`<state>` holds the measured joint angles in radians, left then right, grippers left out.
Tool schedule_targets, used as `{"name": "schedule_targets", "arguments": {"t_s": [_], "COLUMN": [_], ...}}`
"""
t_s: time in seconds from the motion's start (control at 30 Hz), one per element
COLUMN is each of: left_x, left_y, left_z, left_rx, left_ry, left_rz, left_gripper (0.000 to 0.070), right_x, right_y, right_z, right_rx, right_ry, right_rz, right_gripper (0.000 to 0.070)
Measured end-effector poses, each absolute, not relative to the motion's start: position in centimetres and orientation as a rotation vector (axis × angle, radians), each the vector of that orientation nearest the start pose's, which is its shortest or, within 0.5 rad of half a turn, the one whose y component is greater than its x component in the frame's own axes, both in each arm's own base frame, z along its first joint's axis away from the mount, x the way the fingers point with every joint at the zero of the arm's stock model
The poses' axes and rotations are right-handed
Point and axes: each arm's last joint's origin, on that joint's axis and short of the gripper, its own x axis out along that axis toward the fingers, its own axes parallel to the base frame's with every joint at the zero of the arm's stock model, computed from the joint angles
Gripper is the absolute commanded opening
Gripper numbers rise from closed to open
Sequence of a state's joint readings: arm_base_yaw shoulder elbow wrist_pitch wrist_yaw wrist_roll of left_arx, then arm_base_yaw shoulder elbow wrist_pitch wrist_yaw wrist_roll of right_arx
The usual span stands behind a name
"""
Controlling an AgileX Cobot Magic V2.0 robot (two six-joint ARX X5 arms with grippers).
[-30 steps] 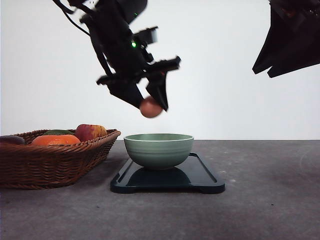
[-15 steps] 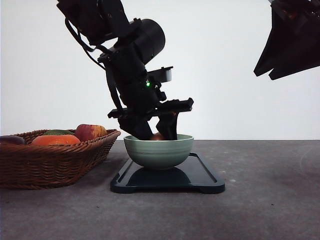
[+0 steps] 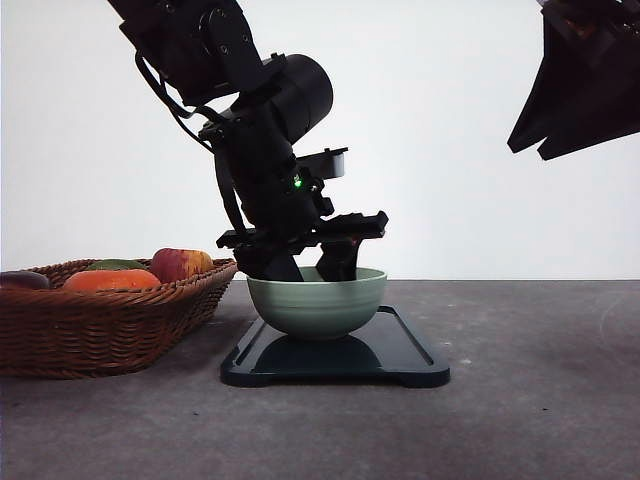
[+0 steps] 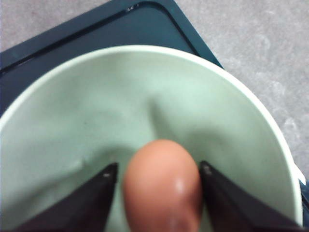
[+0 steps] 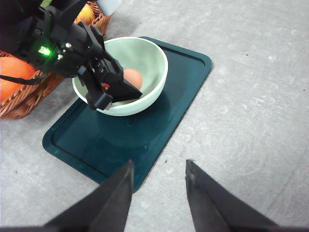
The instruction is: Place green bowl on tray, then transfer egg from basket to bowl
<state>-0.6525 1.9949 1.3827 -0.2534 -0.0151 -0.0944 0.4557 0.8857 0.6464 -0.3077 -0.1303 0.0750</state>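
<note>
Two steps: first looks done, second nearly so.
Green bowl (image 3: pixel 317 300): sits on the tray (image 3: pixel 400 358), toward its left and far part as the right wrist view shows; bowl placement counts as finished.
Tray: rests flat on the grey table (image 3: pixel 540 400), just right of the basket (image 3: pixel 100 320).
Egg (image 4: pixel 163 186): down inside the bowl, between the two fingers of the left claw (image 4: pixel 159 193); whether it already touches the bowl's floor cannot be told.
Left claw: lowered into the bowl from the left, fingers close on either side of the egg; the left wrist view shows each fingertip right at the egg's flank, so I judge it gripping the egg, not yet let go.
Right claw (image 5: pixel 158 193): hangs high at the right, well apart from the bowl, fingers spread with nothing between them.
Basket: at the left, holding an apple (image 3: pixel 180 264) and an orange fruit (image 3: pixel 110 280), neither part of the job.
Left to do: open the left claw so the egg settles, then lift clear without tipping the bowl.
</note>
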Motion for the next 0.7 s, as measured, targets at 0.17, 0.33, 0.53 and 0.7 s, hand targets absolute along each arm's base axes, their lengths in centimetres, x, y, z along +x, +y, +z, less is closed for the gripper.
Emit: {"name": "schedule_targets", "arguments": {"t_s": [0.17,0.33,0.53,0.7], "left_x": [33.8,33.8,34.6,35.0], "left_y": [-25.8,-25.7,-26.4,-26.6], "left_z": [17.8,18.8,22.0,25.0], "left_rx": [0.209,0.234,0.219,0.219], "left_ry": [0.874,0.943,0.900,0.902], "left_rz": [-0.553,-0.542,-0.549,-0.549], "left_gripper": [0.0402,0.0398,0.0399,0.0397], "right_x": [16.7,16.7,16.7,16.6], "right_y": [8.6,8.6,8.6,8.6], "right_z": [25.8,25.8,25.7,25.7], "right_rx": [-0.019,-0.020,-0.020,-0.021], "right_ry": [0.570,0.573,0.574,0.581], "right_rz": [0.550,0.550,0.549,0.549], "right_gripper": [0.0209,0.0209,0.0209,0.0209]}}
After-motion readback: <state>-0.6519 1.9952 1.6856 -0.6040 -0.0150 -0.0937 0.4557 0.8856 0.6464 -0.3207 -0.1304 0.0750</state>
